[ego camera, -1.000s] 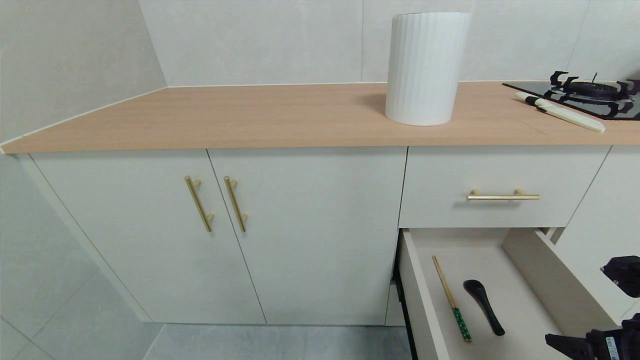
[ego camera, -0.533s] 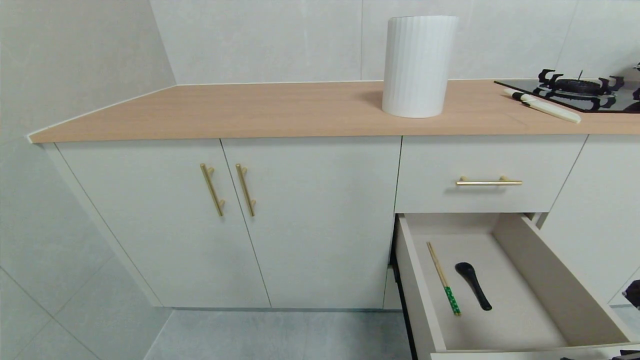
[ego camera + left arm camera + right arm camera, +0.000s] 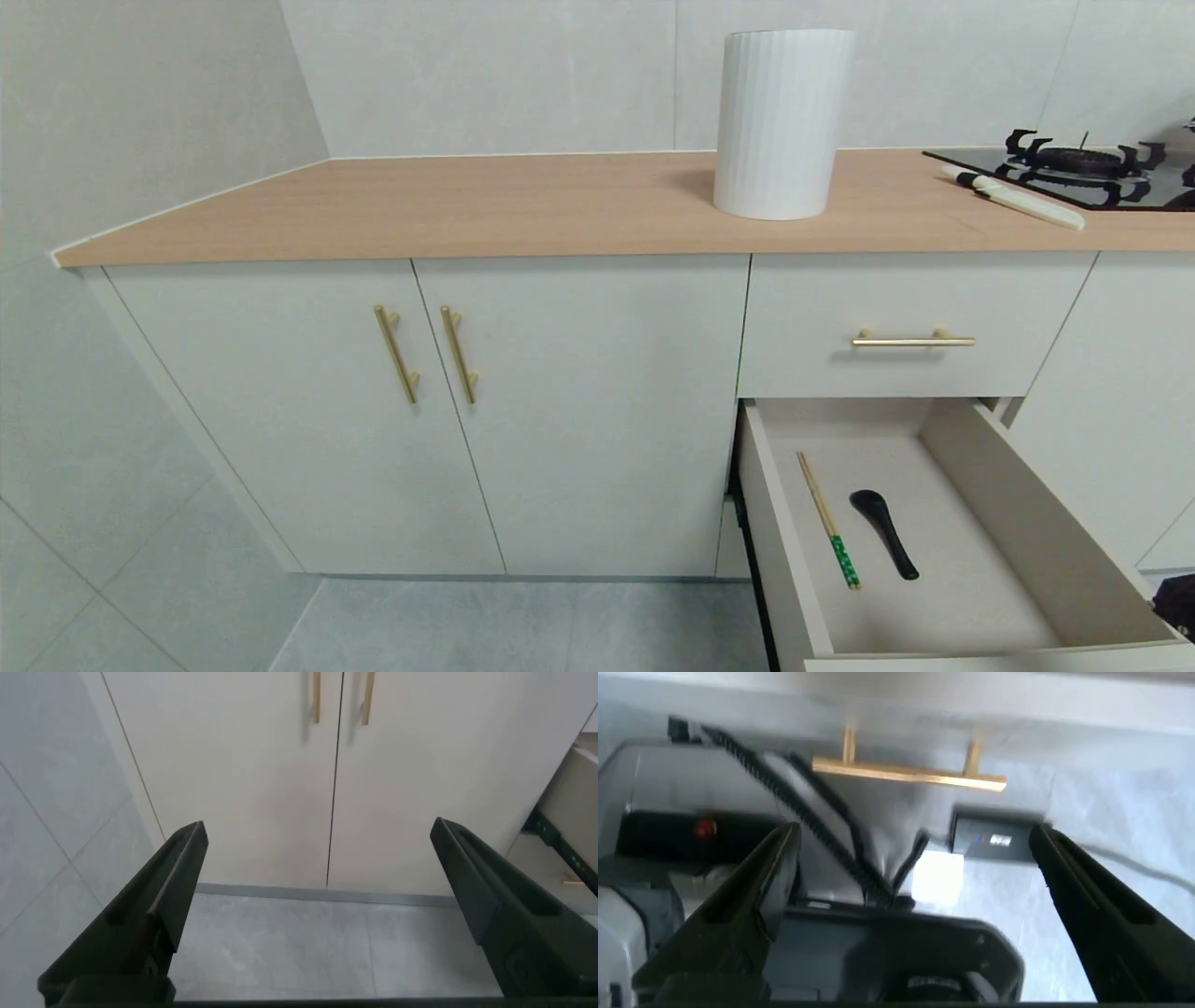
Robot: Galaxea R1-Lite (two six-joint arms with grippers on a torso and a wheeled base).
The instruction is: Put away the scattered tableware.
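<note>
— Step in hand?
— Seemingly the last pickup: on the countertop [image 3: 467, 205], above the open drawer [image 3: 1022, 523], by the stove [image 3: 1083, 168], a knife [image 3: 1013, 198] is left; chopsticks [image 3: 826, 518] and spoon [image 3: 882, 532] are laid inside.
— Next?
— It must be reached; left gripper [image 3: 318, 831] and right gripper [image 3: 915, 833] are held spread, empty.

The left gripper [image 3: 318, 829] hangs low, off to the left of the open drawer [image 3: 780, 532], its fingers [image 3: 154, 905] spread wide with nothing between them. The right gripper [image 3: 915, 833] is spread as wide and empty too. The right arm [image 3: 1179, 603] shows dark just past that drawer's right front corner.
</note>
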